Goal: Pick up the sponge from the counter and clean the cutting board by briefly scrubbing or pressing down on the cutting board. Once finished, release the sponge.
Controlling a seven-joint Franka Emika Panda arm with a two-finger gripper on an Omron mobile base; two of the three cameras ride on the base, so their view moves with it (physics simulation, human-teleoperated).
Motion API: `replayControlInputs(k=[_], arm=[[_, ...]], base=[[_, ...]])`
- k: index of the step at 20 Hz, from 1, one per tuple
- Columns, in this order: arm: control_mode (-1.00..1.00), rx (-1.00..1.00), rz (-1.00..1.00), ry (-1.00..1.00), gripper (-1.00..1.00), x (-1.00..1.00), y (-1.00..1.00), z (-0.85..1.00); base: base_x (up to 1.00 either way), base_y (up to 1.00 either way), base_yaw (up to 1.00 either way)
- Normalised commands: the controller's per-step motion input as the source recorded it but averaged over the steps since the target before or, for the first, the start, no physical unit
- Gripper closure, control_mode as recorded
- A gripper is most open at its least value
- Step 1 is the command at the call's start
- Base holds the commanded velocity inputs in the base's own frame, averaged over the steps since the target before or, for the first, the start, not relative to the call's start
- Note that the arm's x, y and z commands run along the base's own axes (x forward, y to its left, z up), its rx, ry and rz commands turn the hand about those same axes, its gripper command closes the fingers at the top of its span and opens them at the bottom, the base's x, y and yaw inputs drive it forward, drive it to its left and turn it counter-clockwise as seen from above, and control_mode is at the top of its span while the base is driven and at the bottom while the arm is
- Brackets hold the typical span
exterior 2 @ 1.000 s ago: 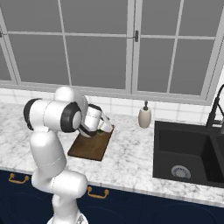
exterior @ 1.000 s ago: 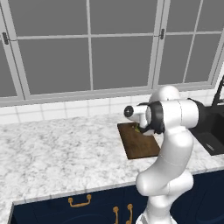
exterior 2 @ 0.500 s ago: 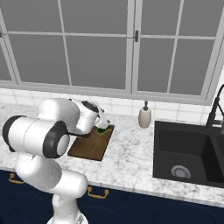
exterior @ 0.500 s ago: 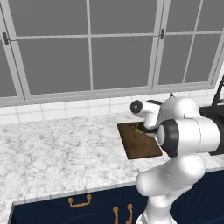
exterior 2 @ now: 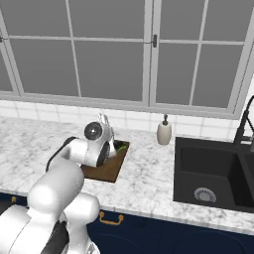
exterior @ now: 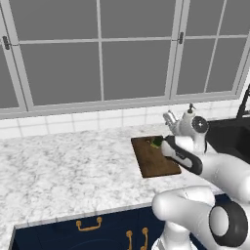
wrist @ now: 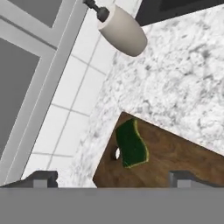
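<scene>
Gripper point(wrist: 111, 178) fingers spread wide, nothing held; sponge point(wrist: 131, 143) lies mid-frame on the board point(wrist: 175, 153), beside its hole.

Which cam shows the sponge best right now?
Hand view: the sponge lies unobstructed on the cutting board, beside its hole. The left base view shows a green sliver by the arm; the right base view, a bit behind the wrist.
</scene>
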Motion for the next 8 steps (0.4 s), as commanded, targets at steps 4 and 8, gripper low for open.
replayControlInputs(k=[4, 8], arm=[[-1.0, 0.44, 0.28, -0.24, -1.0, -0.43, 0.0, 1.0], [-1.0, 0.5, 0.27, -0.16, -1.0, -0.5, 0.0, 1.0]], base=[[0.0, 0.0, 0.0], [0.0, 0.0, 0.0]])
